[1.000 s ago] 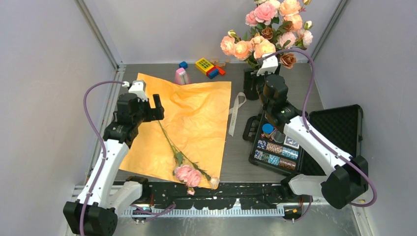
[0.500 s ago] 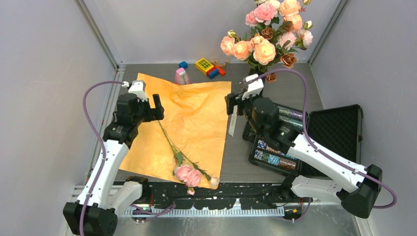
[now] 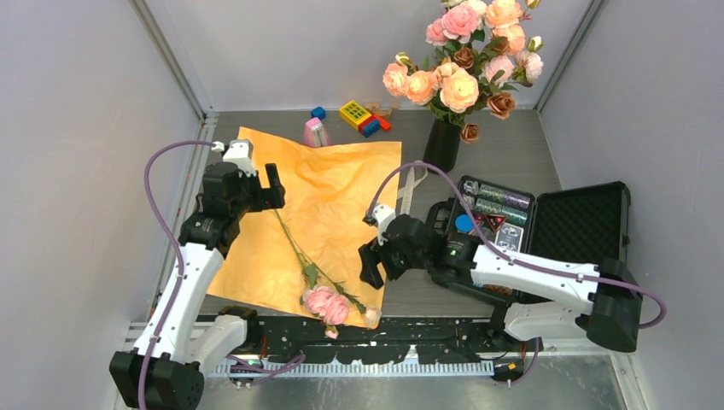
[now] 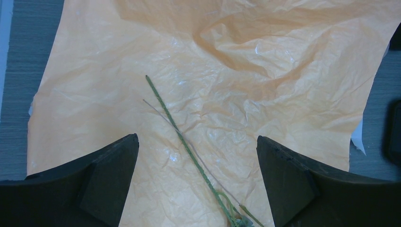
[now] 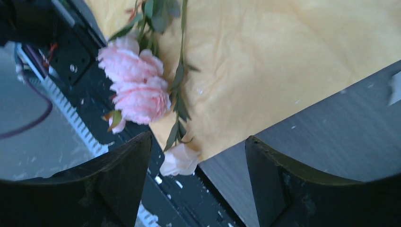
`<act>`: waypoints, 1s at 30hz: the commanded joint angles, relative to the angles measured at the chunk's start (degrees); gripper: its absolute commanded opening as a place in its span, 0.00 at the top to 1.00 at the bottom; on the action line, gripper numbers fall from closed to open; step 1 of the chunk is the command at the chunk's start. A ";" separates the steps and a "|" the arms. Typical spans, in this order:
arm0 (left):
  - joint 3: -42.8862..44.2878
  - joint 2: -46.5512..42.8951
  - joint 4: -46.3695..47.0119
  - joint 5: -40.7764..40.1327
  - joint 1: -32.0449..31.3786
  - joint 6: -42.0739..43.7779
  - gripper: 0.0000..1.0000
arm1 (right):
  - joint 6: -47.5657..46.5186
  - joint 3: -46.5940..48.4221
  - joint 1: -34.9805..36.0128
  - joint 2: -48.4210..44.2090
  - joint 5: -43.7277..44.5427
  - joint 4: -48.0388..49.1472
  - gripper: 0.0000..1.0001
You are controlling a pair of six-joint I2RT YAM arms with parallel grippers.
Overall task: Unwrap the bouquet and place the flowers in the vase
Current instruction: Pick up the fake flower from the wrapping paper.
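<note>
The pink fabric roses on thin green stems (image 3: pixel 324 301) lay on the crinkly orange paper sheet (image 3: pixel 350 188), which was spread flat on the table (image 3: pixel 512 154). Their long axis slanted from the paper's left-middle to its near edge, where the heads hung just over. The right gripper (image 3: pixel 372 263) hovered at the paper's near right corner, jaws parted and empty, with the heads close by on its left. The left gripper (image 3: pixel 260 190) hung over the paper's left part, jaws wide and empty, the bare stem ends lying beneath the gap. The right arm looked better placed, since the tall glossy black vase (image 3: pixel 441 145) stood beyond the paper's far right corner; its jaws would need to close across the slanted stems
</note>
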 commanded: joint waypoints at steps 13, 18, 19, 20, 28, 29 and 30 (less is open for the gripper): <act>0.09 -0.81 1.56 0.77 -0.27 0.10 0.02 | 0.48 1.69 7.02 17.27 -10.73 1.48 0.42; 0.11 -0.70 1.56 0.77 -0.27 0.14 0.02 | -0.68 3.90 7.11 21.97 -11.64 2.71 0.46; 0.11 -0.69 1.56 0.77 -0.27 0.14 0.02 | -0.94 4.08 7.11 22.38 -11.83 2.82 0.46; 0.11 -0.65 1.60 0.77 -0.29 0.14 0.02 | -1.27 4.42 7.11 23.25 -11.86 2.96 0.47; 0.20 0.07 1.41 0.77 -0.28 0.23 0.02 | -2.87 6.65 7.11 27.84 -13.11 3.08 0.54; 0.20 0.19 1.39 0.77 -0.28 0.23 0.02 | -3.03 6.78 7.11 28.53 -13.25 3.05 0.55; 0.20 0.20 1.39 0.77 -0.30 0.27 0.02 | -3.07 6.87 7.11 28.73 -13.46 3.07 0.56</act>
